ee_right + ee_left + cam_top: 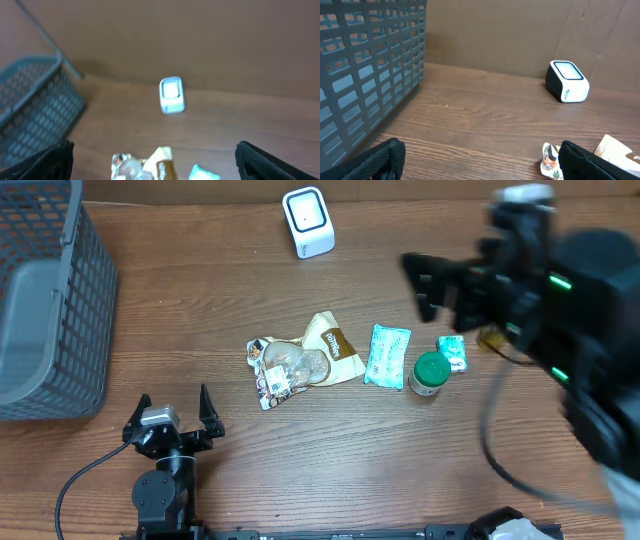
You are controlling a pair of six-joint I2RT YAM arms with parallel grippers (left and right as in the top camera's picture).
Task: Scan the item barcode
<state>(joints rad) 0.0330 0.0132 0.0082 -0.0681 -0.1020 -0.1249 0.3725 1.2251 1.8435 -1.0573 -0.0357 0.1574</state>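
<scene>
We looked straight down on the whole worktop [300,450] from high above. From the left wrist we looked low and close across the wood toward the back wall [520,30]. From the right wrist we looked from higher and farther. All three showed the white scanner [308,222] and the basket [92,300].

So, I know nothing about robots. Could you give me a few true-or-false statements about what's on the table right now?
1. The white scanner sits at the far side of the table, apart from the items. True.
2. The left claw grips a packet. False: it is open and empty, short of the clear packet.
3. The green-lidded jar is in the grey basket. False: it stands on the table, beside the teal packet.
4. The grey basket sits at the table's left edge. True.
</scene>
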